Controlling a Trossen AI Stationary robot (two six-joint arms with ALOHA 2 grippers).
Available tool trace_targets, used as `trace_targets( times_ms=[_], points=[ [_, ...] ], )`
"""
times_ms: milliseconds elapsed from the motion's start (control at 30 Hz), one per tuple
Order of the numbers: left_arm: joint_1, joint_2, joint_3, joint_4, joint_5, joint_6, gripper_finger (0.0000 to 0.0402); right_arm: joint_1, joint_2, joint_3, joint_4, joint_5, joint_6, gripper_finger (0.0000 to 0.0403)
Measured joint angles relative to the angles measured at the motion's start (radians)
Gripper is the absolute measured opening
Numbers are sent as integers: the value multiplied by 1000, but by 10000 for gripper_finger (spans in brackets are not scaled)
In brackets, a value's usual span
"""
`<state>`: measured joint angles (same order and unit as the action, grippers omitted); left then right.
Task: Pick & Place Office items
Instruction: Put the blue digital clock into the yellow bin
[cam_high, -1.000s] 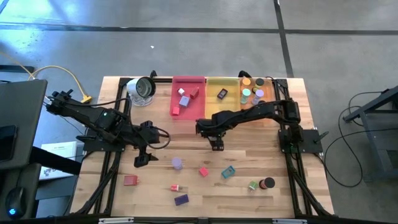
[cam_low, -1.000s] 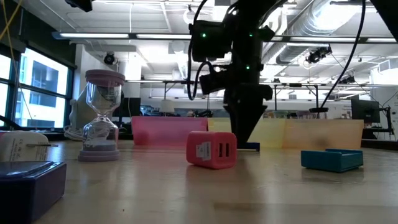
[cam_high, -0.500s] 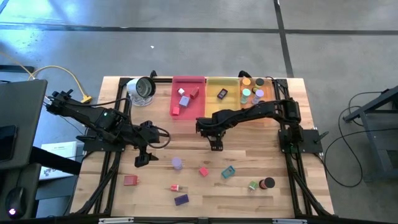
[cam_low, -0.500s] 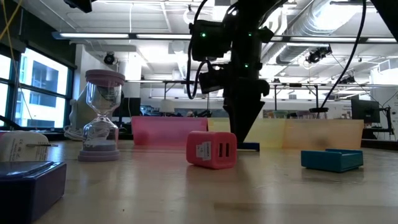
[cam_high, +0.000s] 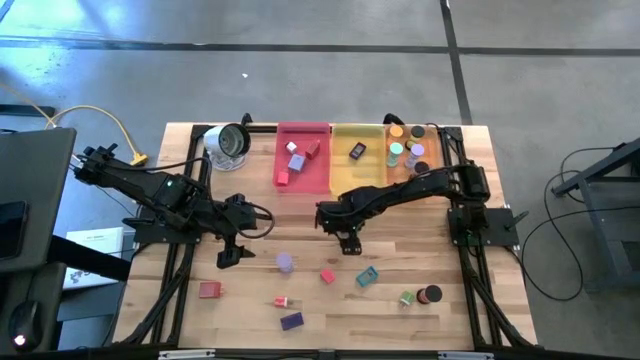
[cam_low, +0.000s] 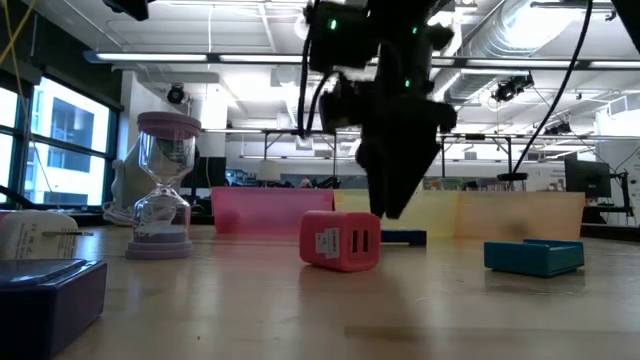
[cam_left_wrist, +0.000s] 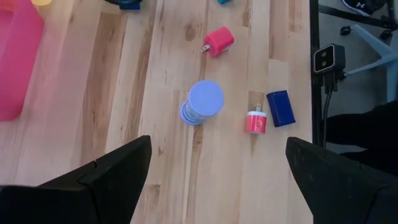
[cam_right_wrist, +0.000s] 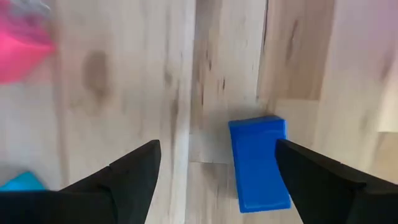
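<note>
Where any writing would sit, unreadable marks on red block (cam_low: 340, 241).

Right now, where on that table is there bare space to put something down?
Bare wood shows on the table right of the right gripper, and between the left gripper and the pink tray. The front is crowded: red block, purple block, black disc.
</note>
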<state>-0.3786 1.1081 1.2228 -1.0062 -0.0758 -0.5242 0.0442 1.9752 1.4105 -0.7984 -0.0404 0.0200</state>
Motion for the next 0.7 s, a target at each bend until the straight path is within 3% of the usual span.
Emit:
trace_targets(
  times_ms=[267, 700],
  points=[
    [0, 0, 0, 0, -9, 0, 363, -18, -13, 1, -33, 34, -39, 278],
    [0, 1, 0, -10, -9, 0, 363, -70, 7, 3, -32, 7, -74, 276]
  ],
)
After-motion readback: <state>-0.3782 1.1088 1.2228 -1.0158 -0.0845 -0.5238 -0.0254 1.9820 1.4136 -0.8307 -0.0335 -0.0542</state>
